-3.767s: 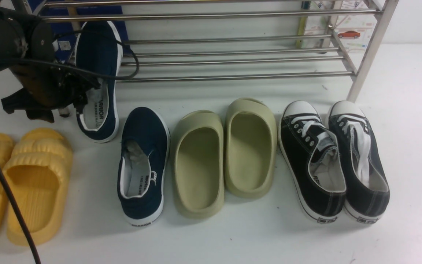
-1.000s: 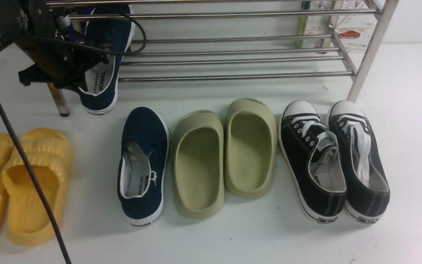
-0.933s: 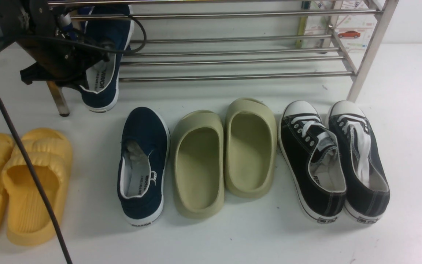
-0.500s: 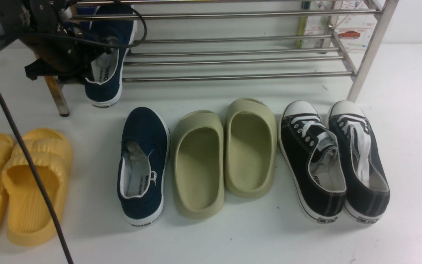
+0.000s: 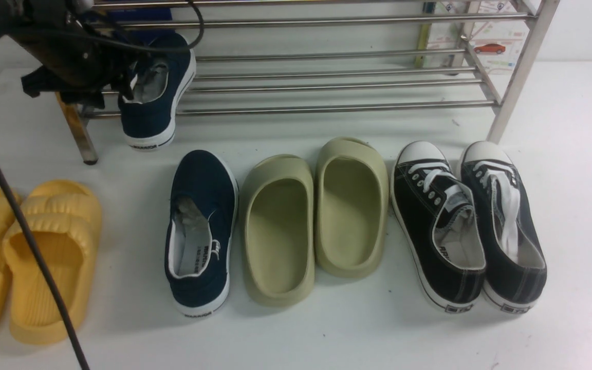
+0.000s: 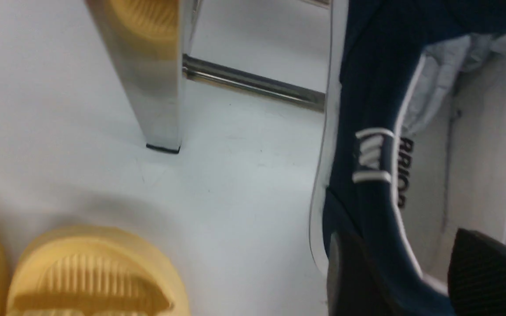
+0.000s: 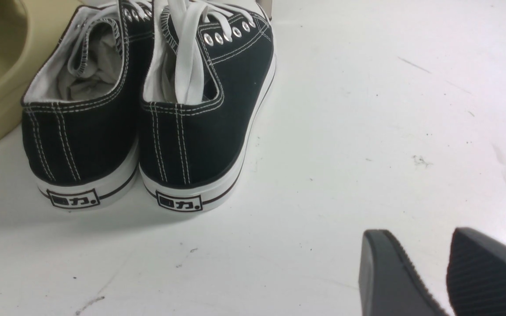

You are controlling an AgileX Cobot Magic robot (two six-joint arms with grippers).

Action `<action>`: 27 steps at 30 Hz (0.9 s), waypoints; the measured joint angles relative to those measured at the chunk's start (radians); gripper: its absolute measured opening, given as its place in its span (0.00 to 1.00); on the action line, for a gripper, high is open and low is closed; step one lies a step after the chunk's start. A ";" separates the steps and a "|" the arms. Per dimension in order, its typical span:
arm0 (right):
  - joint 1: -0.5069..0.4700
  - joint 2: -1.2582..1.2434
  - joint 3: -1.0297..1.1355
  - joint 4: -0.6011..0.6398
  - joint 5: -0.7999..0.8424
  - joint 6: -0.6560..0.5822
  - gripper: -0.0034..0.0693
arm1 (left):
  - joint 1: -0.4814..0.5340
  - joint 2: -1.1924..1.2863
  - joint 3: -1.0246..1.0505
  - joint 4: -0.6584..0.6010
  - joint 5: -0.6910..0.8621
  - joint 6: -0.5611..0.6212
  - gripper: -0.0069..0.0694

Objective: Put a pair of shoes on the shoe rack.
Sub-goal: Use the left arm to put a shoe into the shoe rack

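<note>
One navy slip-on shoe [image 5: 152, 103] is tilted over the lowest bars at the left end of the steel shoe rack [image 5: 327, 108], its heel hanging over the front bar. My left gripper [image 5: 127, 86] is at its left side. In the left wrist view that gripper [image 6: 404, 245] is part open, its fingers [image 6: 349, 272] standing apart on either side of the shoe's [image 6: 376, 87] side wall. The other navy shoe [image 5: 201, 231] rests on the floor in front of the rack. My right gripper [image 7: 415, 237] hovers open over bare floor, holding nothing.
A row of footwear lines the white floor: yellow slippers [image 5: 44, 257] at left, olive slippers [image 5: 316, 216] in the middle, black lace-up sneakers [image 5: 470, 226] at right. The rack's shiny left leg [image 5: 77, 133] stands beside my left arm. A black cable [image 5: 18, 231] crosses the yellow slippers.
My left gripper lifted the navy shoe to the rack's lowest bars and is now closing. The shoe is still tilted, its heel now facing forward.
</note>
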 joint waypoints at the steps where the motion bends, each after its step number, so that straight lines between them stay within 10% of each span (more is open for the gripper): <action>1: 0.000 0.000 0.000 0.000 0.000 0.000 0.39 | 0.000 -0.005 0.000 -0.004 0.012 0.002 0.50; 10: 0.000 0.000 0.000 0.000 0.000 0.000 0.39 | 0.000 -0.053 0.190 -0.218 0.031 0.168 0.07; 27: 0.000 0.000 0.000 0.000 0.000 0.000 0.39 | 0.000 0.021 0.214 -0.242 -0.200 0.171 0.07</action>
